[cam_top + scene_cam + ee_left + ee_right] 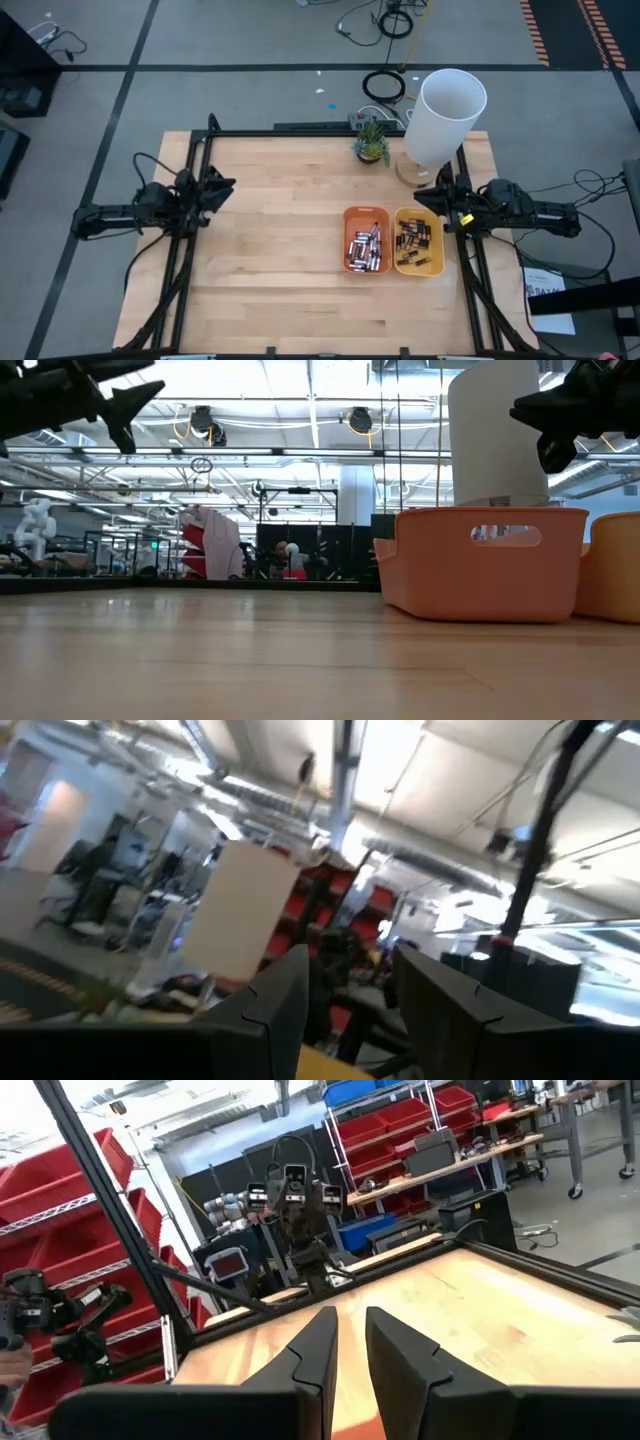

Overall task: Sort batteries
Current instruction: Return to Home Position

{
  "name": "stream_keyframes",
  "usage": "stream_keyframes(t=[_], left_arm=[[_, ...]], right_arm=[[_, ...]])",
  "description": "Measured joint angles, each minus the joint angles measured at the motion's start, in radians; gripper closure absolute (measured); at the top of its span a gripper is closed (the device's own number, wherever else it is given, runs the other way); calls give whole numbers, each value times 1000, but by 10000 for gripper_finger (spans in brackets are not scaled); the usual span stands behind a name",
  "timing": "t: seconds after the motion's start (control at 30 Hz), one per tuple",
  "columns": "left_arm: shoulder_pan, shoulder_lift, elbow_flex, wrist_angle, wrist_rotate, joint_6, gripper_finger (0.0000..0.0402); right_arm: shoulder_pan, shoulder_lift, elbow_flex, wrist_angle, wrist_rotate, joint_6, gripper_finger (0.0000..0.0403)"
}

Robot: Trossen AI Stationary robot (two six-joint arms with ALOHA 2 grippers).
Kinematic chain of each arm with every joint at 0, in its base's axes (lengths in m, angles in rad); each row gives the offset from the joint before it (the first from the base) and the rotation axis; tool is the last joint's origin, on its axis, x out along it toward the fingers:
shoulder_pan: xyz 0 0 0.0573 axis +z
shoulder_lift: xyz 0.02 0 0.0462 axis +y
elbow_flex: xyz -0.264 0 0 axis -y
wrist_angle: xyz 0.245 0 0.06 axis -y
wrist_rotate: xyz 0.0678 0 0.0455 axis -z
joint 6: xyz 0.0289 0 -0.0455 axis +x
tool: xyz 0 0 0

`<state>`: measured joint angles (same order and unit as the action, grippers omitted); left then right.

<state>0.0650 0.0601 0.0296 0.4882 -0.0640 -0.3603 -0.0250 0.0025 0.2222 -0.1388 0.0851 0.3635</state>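
The batteries lie in two small trays on the table's right half. Silvery cells [365, 248] fill the orange tray [347, 238], and dark cells [417, 240] fill the yellow tray [440, 248] beside it. In the low view only the walls of the orange tray [480, 565] and the yellow tray [612, 570] show. My left gripper [228, 186] [350, 985] hovers open above the table's left side, far from the trays. My right gripper [425, 200] [350, 1330] hangs above the yellow tray's far right corner, its fingers a narrow gap apart and holding nothing.
A tall white cylinder [447, 112] stands on a round wooden base at the far right corner, just beyond the right gripper. A small potted plant [372, 142] sits at the far edge. Black frame rails run along both table sides. Bare wood lies in the middle and near parts.
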Motion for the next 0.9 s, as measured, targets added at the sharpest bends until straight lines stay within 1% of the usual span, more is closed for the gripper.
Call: stream_keyframes(t=[0.2,0.33,0.4,0.53,0.73,0.83,0.9], left_arm=[[0,0,0,-76,-76,1,245],[1,0,0,-142,-81,-28,245],[1,0,0,-159,-71,-54,245],[1,0,0,-173,-64,-69,245],[1,0,0,-195,-53,-100,245],[1,0,0,-199,-48,-108,245],[1,0,0,-232,-48,-113,245]], right_arm=[[0,0,0,-8,41,-17,355],[0,0,0,-72,40,-8,355],[0,0,-4,-77,19,5,355],[1,0,-48,-8,-30,25,355],[1,0,-143,127,-38,37,355],[1,0,-169,142,-39,64,355],[1,0,-182,144,-39,82,355]])
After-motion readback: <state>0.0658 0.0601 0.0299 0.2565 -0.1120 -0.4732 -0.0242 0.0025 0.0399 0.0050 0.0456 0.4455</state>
